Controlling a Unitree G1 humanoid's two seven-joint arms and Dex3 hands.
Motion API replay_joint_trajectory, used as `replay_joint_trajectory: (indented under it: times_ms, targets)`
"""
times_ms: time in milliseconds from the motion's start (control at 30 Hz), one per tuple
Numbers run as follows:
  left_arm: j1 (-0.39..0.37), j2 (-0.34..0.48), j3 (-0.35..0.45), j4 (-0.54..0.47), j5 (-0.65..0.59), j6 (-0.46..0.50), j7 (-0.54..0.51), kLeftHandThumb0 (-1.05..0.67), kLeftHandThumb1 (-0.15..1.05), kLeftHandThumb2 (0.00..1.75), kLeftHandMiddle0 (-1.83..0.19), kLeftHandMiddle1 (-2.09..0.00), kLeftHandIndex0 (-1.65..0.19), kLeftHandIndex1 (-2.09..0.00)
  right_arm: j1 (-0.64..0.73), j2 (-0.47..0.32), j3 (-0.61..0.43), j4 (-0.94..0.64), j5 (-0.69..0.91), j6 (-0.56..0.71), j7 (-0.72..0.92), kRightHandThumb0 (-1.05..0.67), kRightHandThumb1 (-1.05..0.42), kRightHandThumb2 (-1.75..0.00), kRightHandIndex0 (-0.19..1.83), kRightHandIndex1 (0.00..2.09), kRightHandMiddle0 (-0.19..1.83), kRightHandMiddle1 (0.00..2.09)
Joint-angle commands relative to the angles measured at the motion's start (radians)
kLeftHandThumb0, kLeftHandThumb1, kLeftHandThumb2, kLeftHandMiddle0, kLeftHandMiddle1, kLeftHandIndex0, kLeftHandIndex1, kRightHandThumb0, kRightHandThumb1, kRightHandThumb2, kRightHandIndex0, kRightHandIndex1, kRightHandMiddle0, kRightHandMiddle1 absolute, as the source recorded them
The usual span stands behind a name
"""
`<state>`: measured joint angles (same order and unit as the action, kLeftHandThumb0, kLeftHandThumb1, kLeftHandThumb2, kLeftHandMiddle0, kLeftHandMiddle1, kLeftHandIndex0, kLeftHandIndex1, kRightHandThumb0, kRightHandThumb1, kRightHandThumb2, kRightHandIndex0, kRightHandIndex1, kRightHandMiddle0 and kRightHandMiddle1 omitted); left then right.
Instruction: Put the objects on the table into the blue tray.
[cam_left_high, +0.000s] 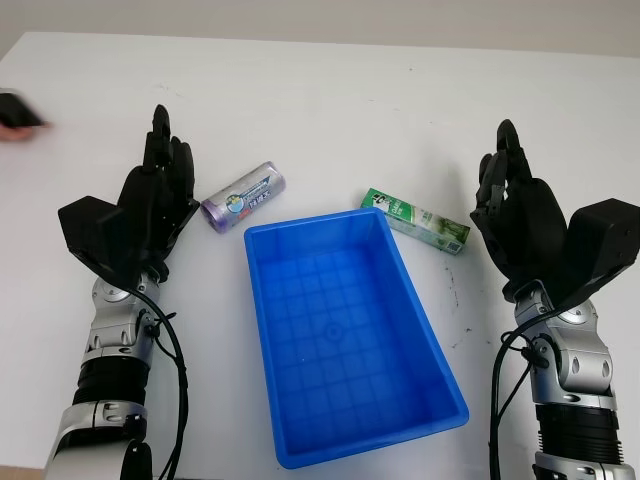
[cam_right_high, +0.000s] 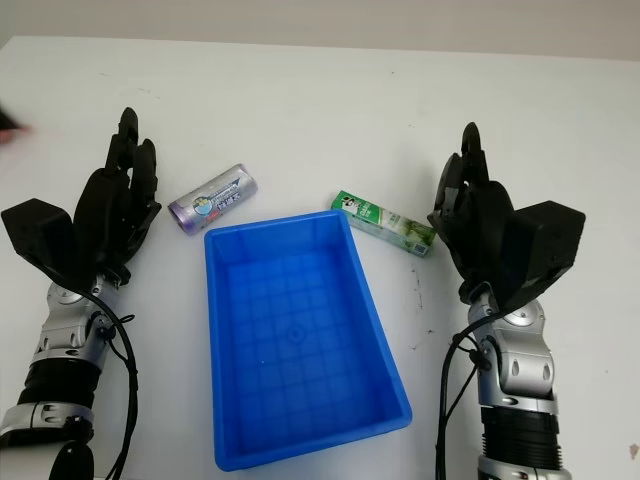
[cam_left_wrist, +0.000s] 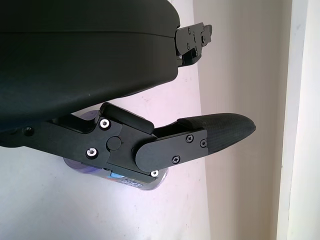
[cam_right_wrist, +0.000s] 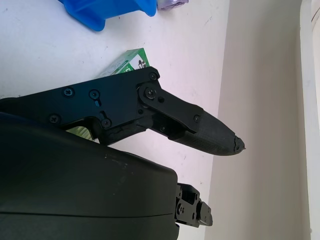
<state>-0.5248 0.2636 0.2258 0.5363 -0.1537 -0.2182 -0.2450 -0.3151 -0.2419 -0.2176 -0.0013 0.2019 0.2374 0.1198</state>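
My left hand (cam_left_high: 160, 190) and right hand (cam_left_high: 510, 205) are open, holding nothing. The purple plastic-wrapped roll (cam_left_high: 244, 198) looks light and slippery; I'd grip its middle.

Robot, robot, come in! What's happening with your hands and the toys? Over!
Left hand open beside purple roll. Right hand open beside green box. Blue tray holds nothing. Path unobstructed.

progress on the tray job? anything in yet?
Done: nothing; the blue tray holds no objects. In hand: nothing; left hand and right hand are both open, flanking the tray. Left: purple roll and green box, both on the table.
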Motion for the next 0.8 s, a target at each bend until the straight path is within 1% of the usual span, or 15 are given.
replay_joint_trajectory:
  times_ms: [0, 133, 267, 333, 367, 433, 467, 500, 533, 567, 600, 633, 667, 733, 767]
  targets:
    - [0.001, 0.003, -0.002, -0.013, -0.005, -0.008, -0.001, -0.80, 1.05, 0.65, 0.19, 0.00, 0.19, 0.00, 0.007, -0.008, -0.001, -0.011, -0.005, -0.015, 0.006, -0.74, -1.05, -0.83, -0.19, 0.00, -0.19, 0.00]
    - [0.001, -0.002, -0.005, -0.021, -0.007, 0.009, 0.002, -0.80, 1.05, 0.65, 0.19, 0.00, 0.19, 0.00, -0.001, -0.013, -0.002, -0.003, -0.011, -0.010, 0.008, -0.74, -1.05, -0.83, -0.19, 0.00, -0.19, 0.00]
    - [-0.020, -0.009, -0.010, 0.007, -0.007, 0.005, 0.006, -0.80, 1.05, 0.64, 0.19, 0.00, 0.19, 0.00, -0.029, -0.028, -0.002, 0.018, -0.013, 0.003, 0.019, -0.72, -1.05, -0.83, -0.19, 0.00, -0.19, 0.00]
    - [-0.028, -0.010, -0.015, 0.026, -0.004, -0.006, 0.006, -0.80, 1.05, 0.64, 0.19, 0.00, 0.19, 0.00, -0.042, -0.035, -0.008, 0.011, -0.015, 0.009, 0.014, -0.71, -1.05, -0.77, -0.19, 0.00, -0.19, 0.00]
    - [-0.031, -0.011, -0.017, 0.035, -0.001, -0.012, 0.007, -0.80, 1.05, 0.64, 0.19, 0.00, 0.19, 0.00, -0.048, -0.044, -0.009, 0.001, -0.024, 0.008, 0.008, -0.70, -1.05, -0.72, -0.19, 0.00, -0.19, 0.00]
    - [-0.035, -0.012, -0.018, 0.051, -0.002, -0.024, 0.006, -0.80, 1.05, 0.65, 0.19, 0.00, 0.19, 0.00, -0.067, -0.075, -0.003, -0.026, -0.072, 0.009, -0.015, -0.65, -1.05, -0.52, -0.18, 0.01, -0.18, 0.01]
    - [-0.036, -0.013, -0.018, 0.056, -0.001, -0.029, 0.009, -0.81, 1.05, 0.65, 0.19, 0.00, 0.19, 0.00, -0.081, -0.097, 0.005, -0.040, -0.109, 0.017, -0.030, -0.62, -1.05, -0.44, -0.13, 0.04, -0.14, 0.04]
    - [-0.036, -0.012, -0.018, 0.059, 0.001, -0.033, 0.010, -0.81, 1.05, 0.65, 0.19, 0.00, 0.19, 0.00, -0.096, -0.120, 0.012, -0.050, -0.144, 0.023, -0.039, -0.60, -1.04, -0.30, -0.03, 0.09, -0.06, 0.08]
    - [-0.034, -0.012, -0.017, 0.060, 0.001, -0.036, 0.012, -0.81, 1.05, 0.65, 0.19, 0.00, 0.19, 0.00, -0.113, -0.141, 0.017, -0.053, -0.173, 0.019, -0.041, -0.59, -1.03, -0.20, 0.04, 0.12, 0.00, 0.11]
    - [-0.033, -0.012, -0.017, 0.059, 0.002, -0.038, 0.013, -0.81, 1.05, 0.65, 0.19, 0.00, 0.19, 0.00, -0.130, -0.157, 0.019, -0.055, -0.190, 0.018, -0.039, -0.59, -1.02, -0.14, 0.09, 0.15, 0.05, 0.14]
    - [-0.030, -0.011, -0.017, 0.058, 0.002, -0.040, 0.013, -0.81, 1.05, 0.65, 0.19, 0.00, 0.19, 0.00, -0.145, -0.167, 0.020, -0.067, -0.203, 0.028, -0.038, -0.58, -0.99, -0.10, 0.14, 0.18, 0.05, 0.24]
    - [-0.028, -0.011, -0.018, 0.057, 0.004, -0.042, 0.015, -0.82, 1.05, 0.65, 0.19, 0.00, 0.19, 0.00, -0.157, -0.178, 0.024, -0.086, -0.217, 0.046, -0.038, -0.55, -0.95, -0.07, 0.16, 0.22, -0.08, 0.55]
    - [-0.026, -0.009, -0.020, 0.056, 0.008, -0.044, 0.016, -0.82, 1.05, 0.66, 0.19, 0.00, 0.19, 0.00, -0.163, -0.193, 0.029, -0.101, -0.233, 0.053, -0.033, -0.54, -0.92, -0.06, 0.17, 0.24, -0.13, 0.69]
    - [-0.024, -0.008, -0.019, 0.055, 0.009, -0.045, 0.015, -0.82, 1.05, 0.66, 0.19, 0.00, 0.19, 0.00, -0.172, -0.242, 0.056, -0.119, -0.301, 0.052, -0.023, -0.52, -0.88, -0.04, 0.22, 0.29, -0.15, 0.81]
    - [-0.023, -0.009, -0.018, 0.054, 0.007, -0.045, 0.014, -0.82, 1.05, 0.66, 0.19, 0.00, 0.19, 0.00, -0.178, -0.266, 0.072, -0.127, -0.340, 0.054, -0.017, -0.52, -0.87, -0.04, 0.24, 0.31, -0.14, 0.82]
